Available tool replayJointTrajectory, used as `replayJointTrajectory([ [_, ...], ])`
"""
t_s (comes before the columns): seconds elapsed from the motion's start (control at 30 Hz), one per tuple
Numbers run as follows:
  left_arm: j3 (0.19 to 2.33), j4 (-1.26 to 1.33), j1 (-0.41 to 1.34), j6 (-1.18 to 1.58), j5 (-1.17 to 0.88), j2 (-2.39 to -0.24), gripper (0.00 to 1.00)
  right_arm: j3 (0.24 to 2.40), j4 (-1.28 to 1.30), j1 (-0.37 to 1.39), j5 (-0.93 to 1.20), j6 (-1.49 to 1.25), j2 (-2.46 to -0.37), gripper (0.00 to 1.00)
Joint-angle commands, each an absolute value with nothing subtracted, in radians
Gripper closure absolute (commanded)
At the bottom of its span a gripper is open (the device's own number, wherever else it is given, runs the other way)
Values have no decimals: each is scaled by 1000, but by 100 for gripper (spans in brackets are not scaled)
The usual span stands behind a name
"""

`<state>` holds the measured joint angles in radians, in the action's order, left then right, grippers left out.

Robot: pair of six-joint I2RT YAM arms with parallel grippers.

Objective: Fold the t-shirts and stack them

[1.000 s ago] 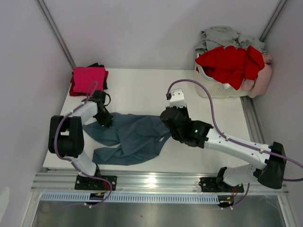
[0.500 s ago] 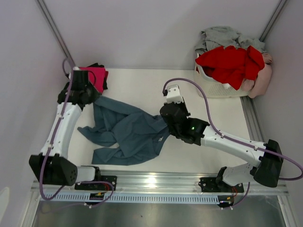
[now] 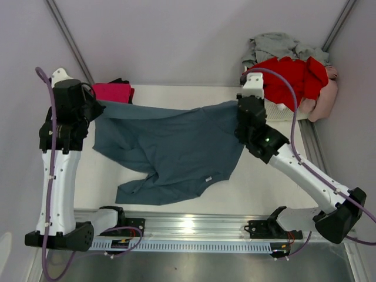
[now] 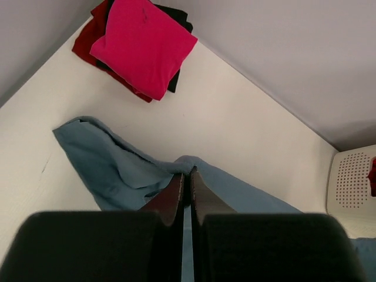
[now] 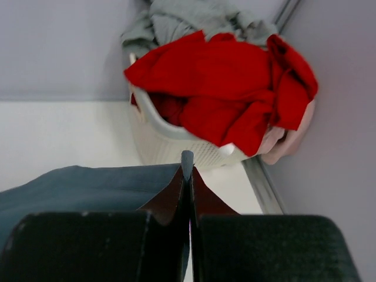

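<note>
A large slate blue-grey t-shirt hangs stretched between both grippers, its lower part trailing on the white table. My left gripper is raised at the back left and shut on one top corner of the cloth. My right gripper is raised next to the basket and shut on the other corner; a fold of blue cloth pokes out between its tips. The left gripper's tips pinch a ridge of the shirt. A folded magenta t-shirt tops a small stack at the back left corner.
The stack shows black and dark red layers under the magenta. A white laundry basket at the back right holds a red t-shirt, a grey one and a pale pink one. Walls close in on three sides.
Both arms have risen and moved apart toward the back corners, pulling the crumpled blue-grey t-shirt out wide. Both grips have held throughout.
</note>
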<state>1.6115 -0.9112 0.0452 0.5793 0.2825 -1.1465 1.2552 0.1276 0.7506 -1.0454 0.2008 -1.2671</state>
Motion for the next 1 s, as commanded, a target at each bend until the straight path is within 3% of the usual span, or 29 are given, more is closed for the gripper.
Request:
replayJointTrajectory([
  [0.0,1699,-936,40,546,324,-1086,97,1347,35,684,-1002,278,-1235,100],
  [0.43,1838,-963,40,520,350,-911,96,1577,58,621,-850,390,-1247,100],
  [0.73,1833,-943,40,594,299,-772,99,1594,147,621,-557,255,-1060,100],
  [0.97,1845,-991,106,637,274,-675,99,1712,316,621,-515,149,-934,100],
])
